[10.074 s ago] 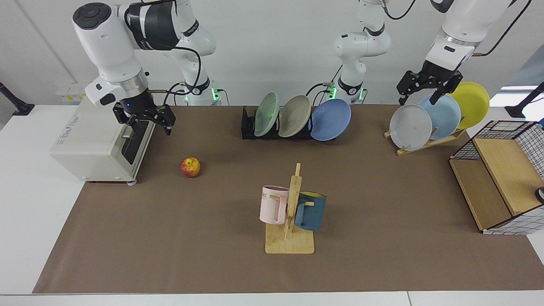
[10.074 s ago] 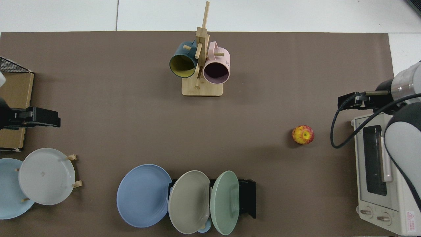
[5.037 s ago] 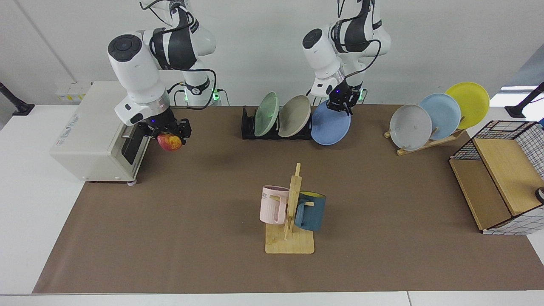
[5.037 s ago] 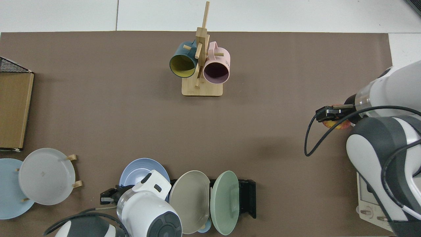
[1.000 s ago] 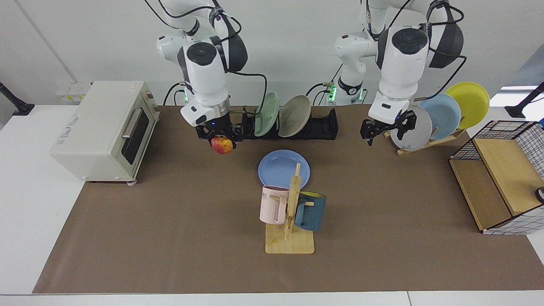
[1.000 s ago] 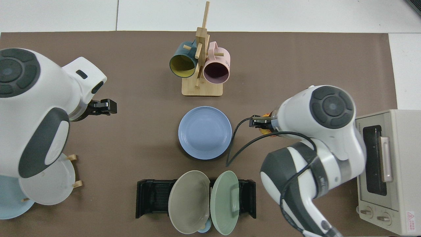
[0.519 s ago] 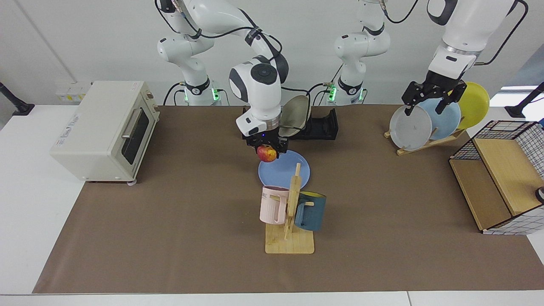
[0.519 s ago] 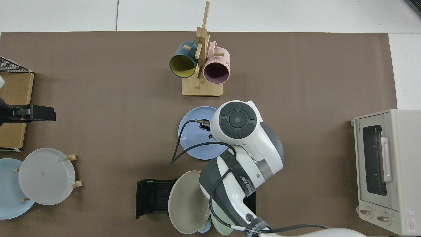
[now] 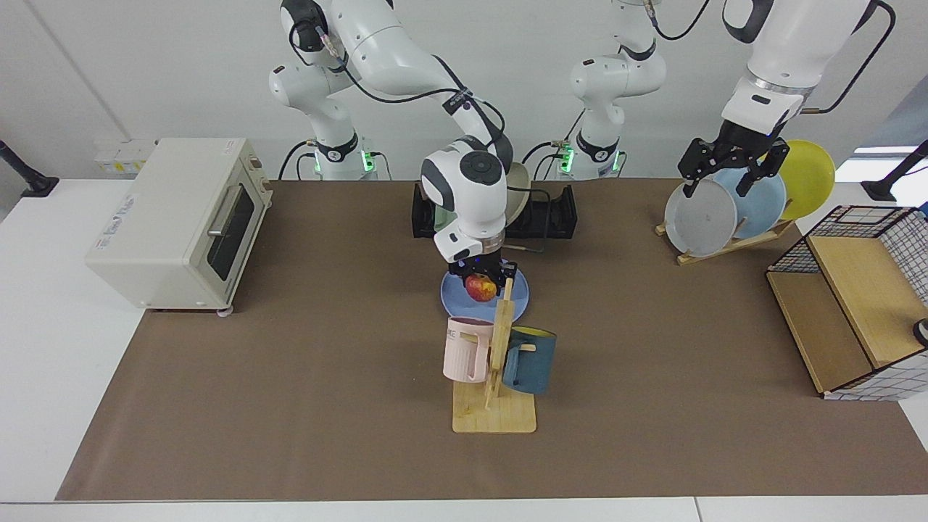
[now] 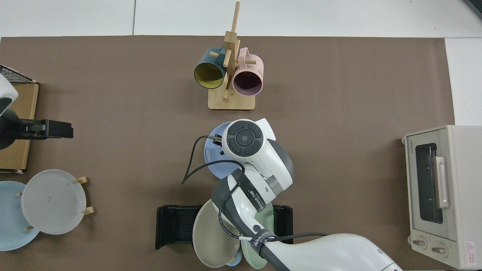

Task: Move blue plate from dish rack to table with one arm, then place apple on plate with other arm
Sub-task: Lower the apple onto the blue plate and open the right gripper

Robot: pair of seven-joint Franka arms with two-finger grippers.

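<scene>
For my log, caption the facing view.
Right gripper holds red-yellow apple over periwinkle-blue plate; left gripper waits.

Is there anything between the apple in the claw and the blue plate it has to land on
Nothing visible. The right claw holds the apple right over the blue plate, whose visible face is bare; the mug tree stands nearer the camera.

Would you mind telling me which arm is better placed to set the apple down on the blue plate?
The right. Its gripper is shut on the apple directly over the blue plate, while the left gripper waits open by the wooden plate stand.
</scene>
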